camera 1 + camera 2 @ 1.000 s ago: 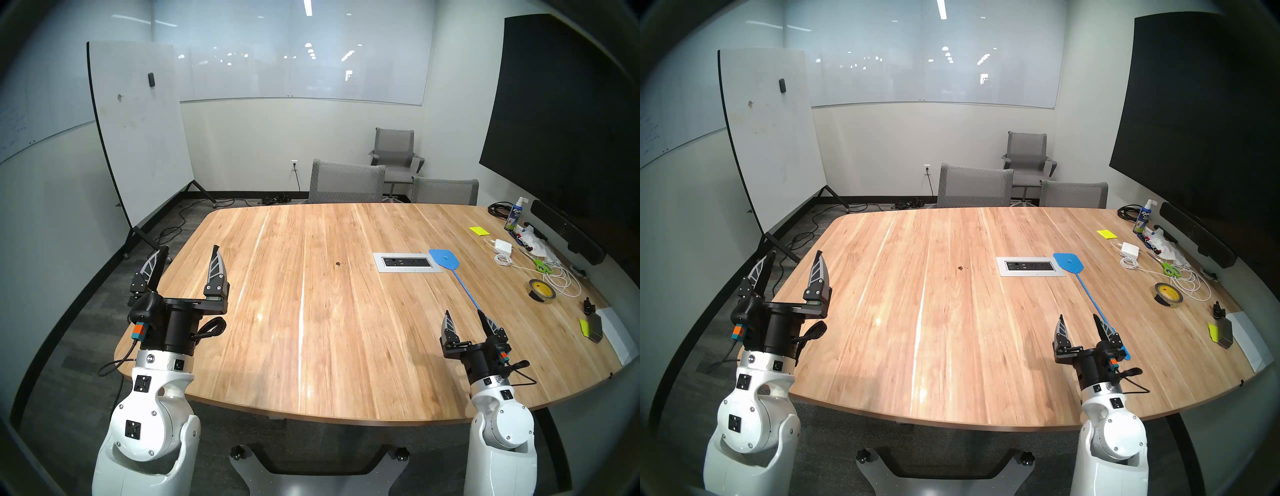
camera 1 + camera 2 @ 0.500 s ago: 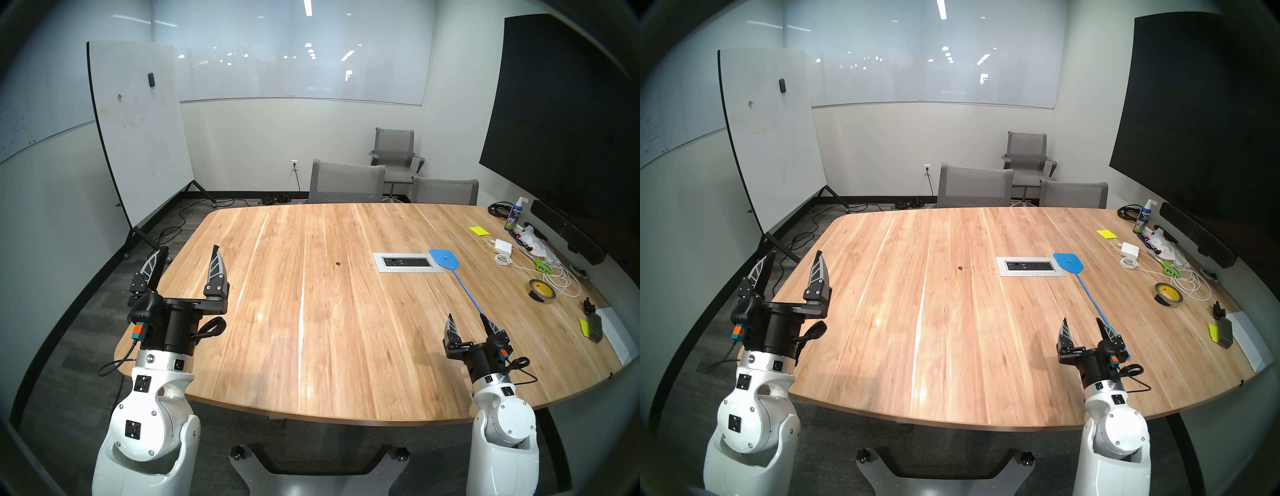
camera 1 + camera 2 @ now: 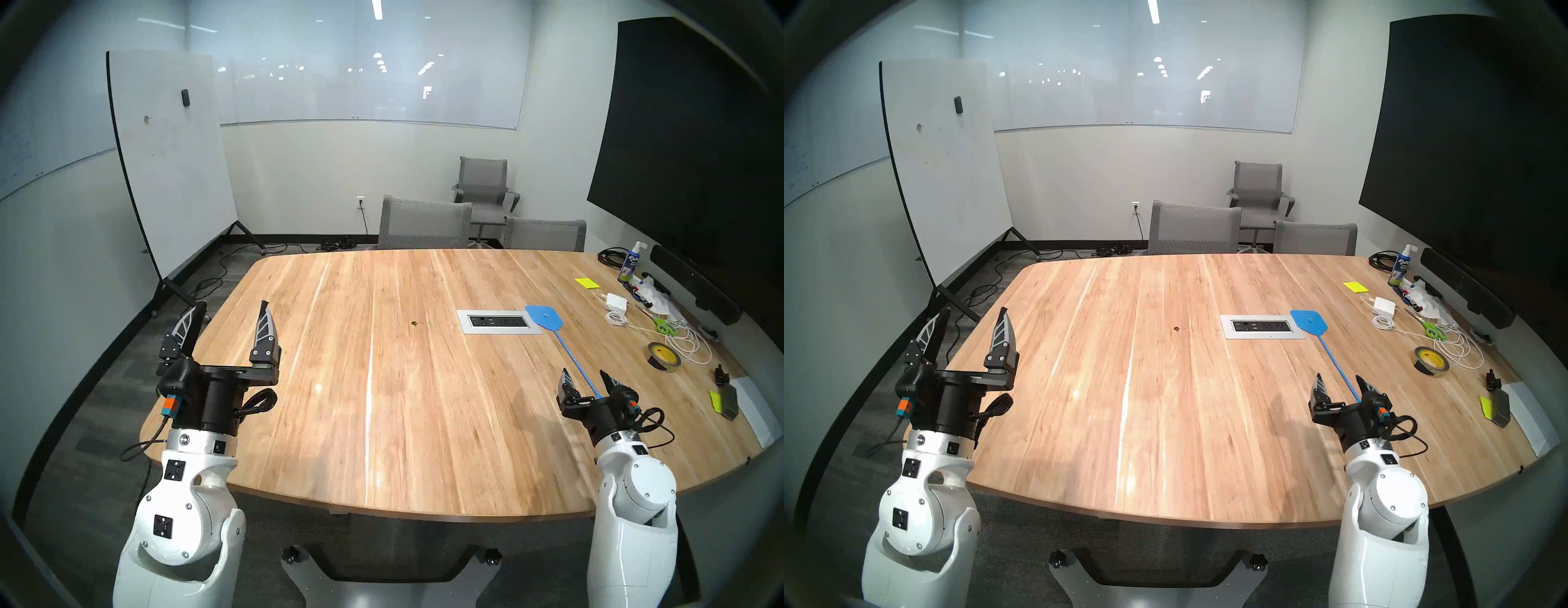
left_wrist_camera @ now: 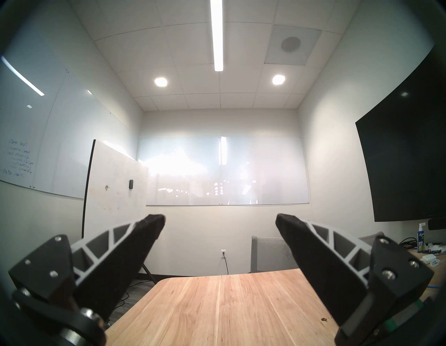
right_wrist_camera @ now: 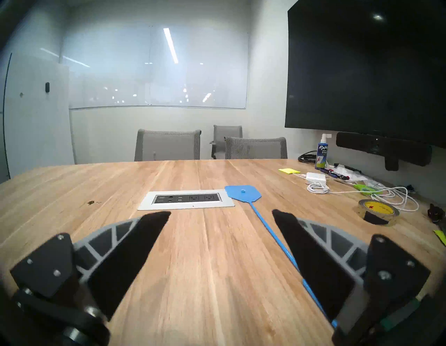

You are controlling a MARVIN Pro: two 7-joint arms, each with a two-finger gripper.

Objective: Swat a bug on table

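From the head cameras, we look down on a light-wood table. Our left gripper hangs over the near left corner, fingers spread wide and holding nothing. Our right gripper is low over the near right side, fingers apart on either side of the handle of a blue fly swatter; whether they touch it we cannot tell. The swatter lies flat, its head just beside a silver outlet panel. The bug, a tiny dark speck, sits near mid-table, left of the panel and well apart from the swatter.

From the left wrist, we see two spread fingers above the table's edge, with the speck beside the right finger.

From the right wrist, the blue handle runs between the open fingers, close along the right fingertip; the bug lies far left.

We judge the task barely begun: the swatter is not yet gripped, and lifting, carrying and striking remain.
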